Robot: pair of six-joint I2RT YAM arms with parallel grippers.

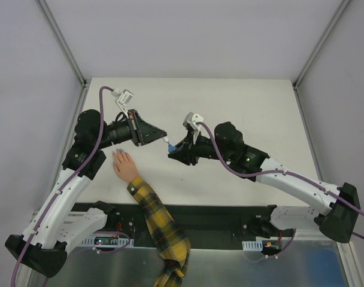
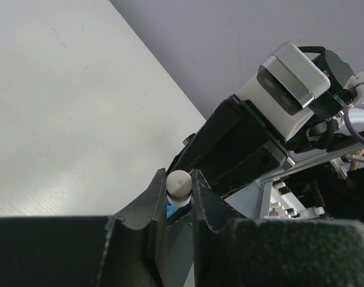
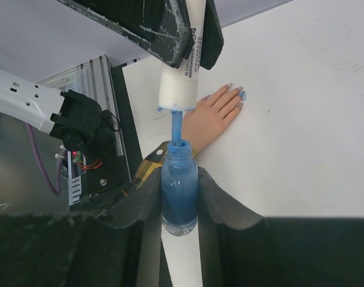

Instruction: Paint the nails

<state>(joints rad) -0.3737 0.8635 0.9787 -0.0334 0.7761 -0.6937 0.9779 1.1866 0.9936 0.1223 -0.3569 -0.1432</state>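
A small peach hand (image 1: 123,165) in a yellow-and-black plaid sleeve (image 1: 156,220) lies palm down on the white table. One of its nails (image 3: 242,94) is tinted light blue. My right gripper (image 3: 179,179) is shut on a small bottle of blue polish (image 3: 179,194), held above the table to the right of the hand. My left gripper (image 2: 179,180) is shut on the white brush cap (image 2: 179,183). The cap (image 3: 181,72) hangs over the bottle, and its blue brush stem (image 3: 176,124) goes down into the open neck. The two grippers meet tip to tip (image 1: 169,144).
Grey enclosure walls and metal posts (image 1: 62,42) border the table (image 1: 260,107). A black rail with wiring and circuit boards (image 1: 110,239) runs along the near edge, and the sleeve crosses it. The left arm's purple cable (image 1: 101,113) loops over its wrist.
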